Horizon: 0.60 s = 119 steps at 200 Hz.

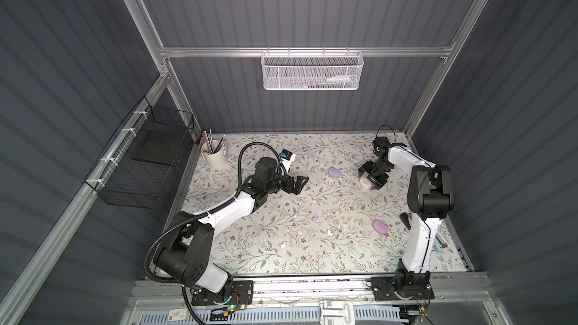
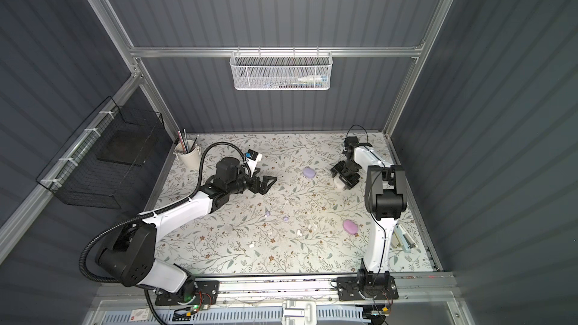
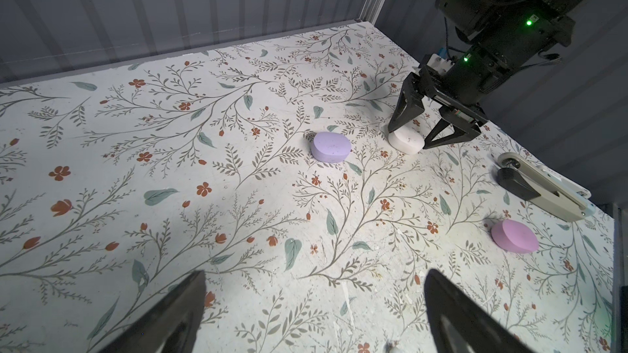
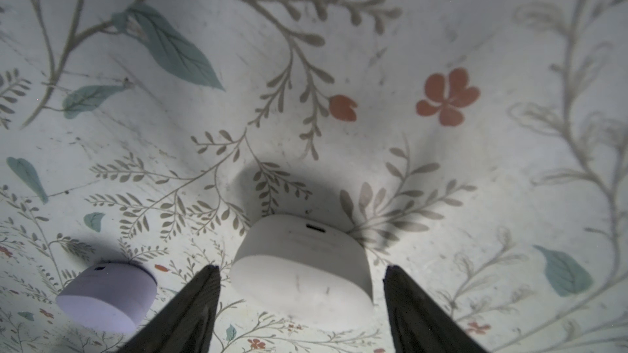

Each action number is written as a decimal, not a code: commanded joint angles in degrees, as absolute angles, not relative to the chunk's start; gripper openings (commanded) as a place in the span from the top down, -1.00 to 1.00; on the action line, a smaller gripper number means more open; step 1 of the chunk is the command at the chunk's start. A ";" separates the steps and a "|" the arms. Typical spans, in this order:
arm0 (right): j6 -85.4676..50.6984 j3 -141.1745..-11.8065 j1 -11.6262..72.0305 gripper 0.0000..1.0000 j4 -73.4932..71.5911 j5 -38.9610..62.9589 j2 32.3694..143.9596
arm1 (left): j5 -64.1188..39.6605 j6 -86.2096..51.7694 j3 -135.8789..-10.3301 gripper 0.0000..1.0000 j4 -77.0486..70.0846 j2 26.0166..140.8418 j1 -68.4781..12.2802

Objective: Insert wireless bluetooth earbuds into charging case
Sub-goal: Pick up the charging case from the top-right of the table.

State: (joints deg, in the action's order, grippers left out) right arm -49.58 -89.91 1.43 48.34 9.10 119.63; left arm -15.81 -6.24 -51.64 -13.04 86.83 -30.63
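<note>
The right gripper (image 4: 299, 268) is down over the white charging case (image 4: 302, 259), one jaw on either side. A thin strip of bench (image 4: 441, 11) shows between each jaw and the shell, so the jaws are apart and not clamped on anything. The left gripper (image 1: 298, 184) hangs empty over the left half of the bench, its jaws spread wide.

I judge this to be the opening step, securing a case, with nothing inserted yet. The earbuds (image 1: 314, 218) lie loose in a scatter across the middle of the bench, nearer the arm bases and well apart from the white charging case. They are lavender and white as far as I can make out (they are only specks in both top views).

The next move calls for an even squeeze on the case's rounded sides, low enough that it does not squirt out. The lid looks shut to me, though the wrist picture is soft, so it would need opening before any bud goes in.

For room, the lavender case (image 3: 331, 147) sits near the white one on the left arm's side, clear of the jaw there. The pink case (image 3: 515, 241) is well apart, nearer the right arm's base, with a pale tool (image 3: 543, 191) beside it along the right edge. The back wall (image 3: 204, 11) is not crowding the grasp. The centre between the two grippers is open for bringing case and earbuds together.
</note>
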 commanded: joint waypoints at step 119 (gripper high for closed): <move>-50.90 -89.30 1.45 -0.15 50.41 11.91 118.83 | -18.44 -5.20 -56.85 -0.99 -11.61 90.39 -29.22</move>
State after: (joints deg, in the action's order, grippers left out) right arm -50.63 -89.89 1.43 48.49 10.20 120.81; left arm -16.23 -6.20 -53.74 -12.99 89.08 -29.58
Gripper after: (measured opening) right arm 0.626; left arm 0.997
